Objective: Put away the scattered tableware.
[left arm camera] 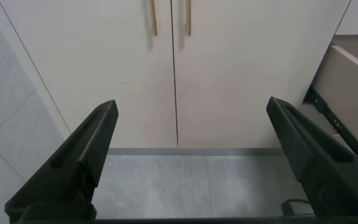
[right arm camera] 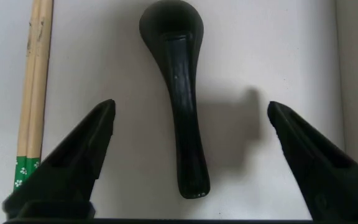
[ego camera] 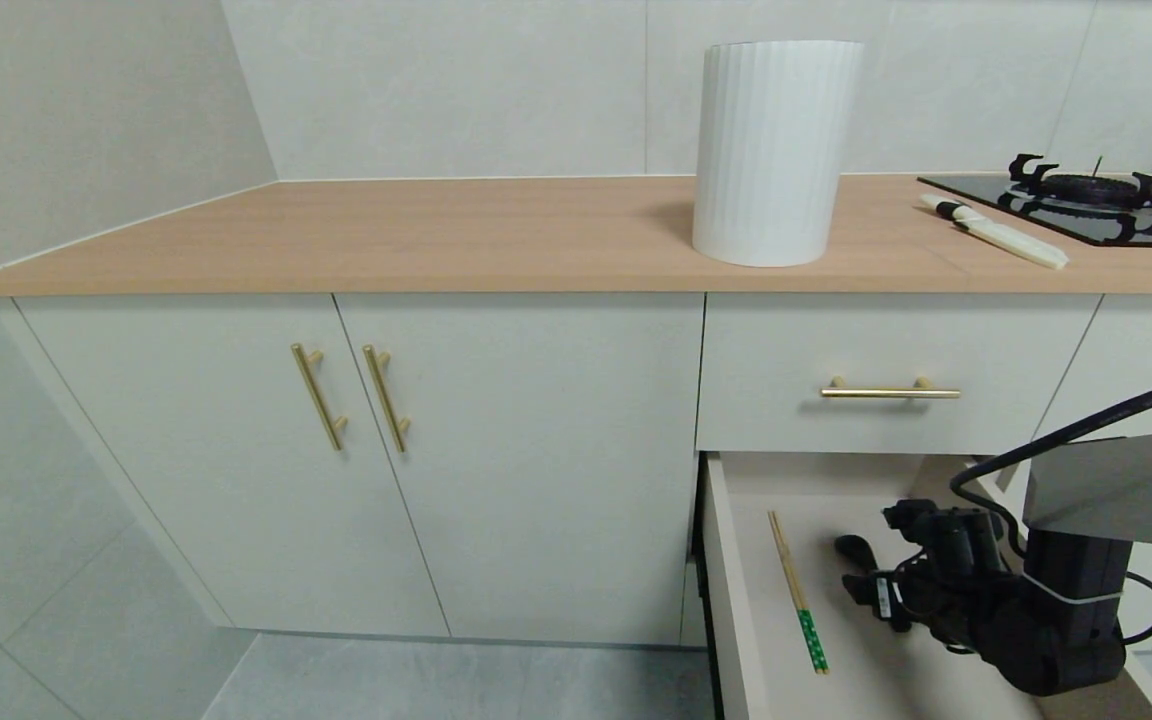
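A black spoon [right arm camera: 179,93] lies on the floor of the open lower drawer [ego camera: 736,590], its bowl [ego camera: 851,548] peeking out past my right arm. Beside it lies a pair of wooden chopsticks [ego camera: 798,603] with green patterned ends [right arm camera: 25,172]. My right gripper [right arm camera: 188,162] hangs open just above the spoon, a finger on either side of the handle, not touching it. My left gripper [left arm camera: 191,162] is open and holds nothing, low in front of the cabinet doors [left arm camera: 176,68]. A white knife [ego camera: 998,234] rests on the countertop near the stove.
A tall white ribbed container [ego camera: 772,152] stands on the wooden countertop [ego camera: 386,235]. A black gas hob [ego camera: 1096,205] sits at the far right. The upper drawer [ego camera: 886,375] with a brass handle is closed above the open one. Grey tiled floor [left arm camera: 191,183] lies below.
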